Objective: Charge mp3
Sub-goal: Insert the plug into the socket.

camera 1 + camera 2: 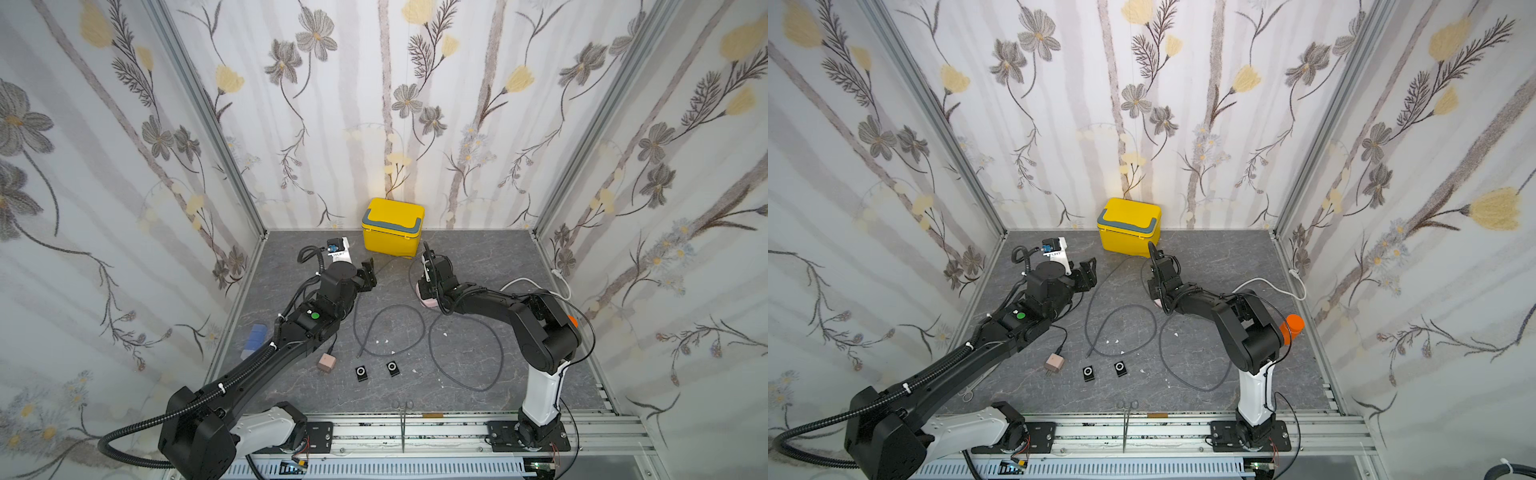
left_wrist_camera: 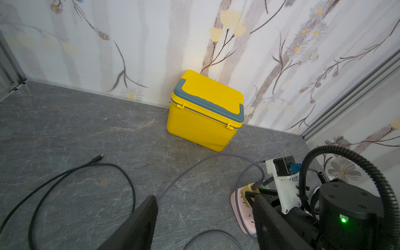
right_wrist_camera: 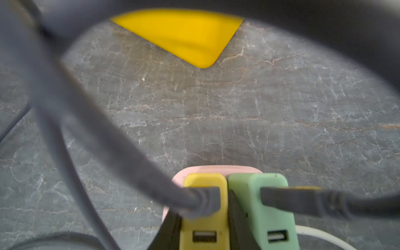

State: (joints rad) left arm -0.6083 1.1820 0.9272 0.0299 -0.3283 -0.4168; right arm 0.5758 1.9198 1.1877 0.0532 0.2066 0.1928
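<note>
Though hidden from above, yellow charger [image 3: 203, 225] pinched in right tool [image 3: 203, 223] in wrist view; left tool [image 2: 204, 199] spread.

Cluttered middle, clear room at the back right
Grey cable loops [image 1: 392, 306] sprawl between the arms; the yellow box [image 1: 392, 226] blocks the back wall; bare table [image 1: 490, 253] right of it lies open.
</note>
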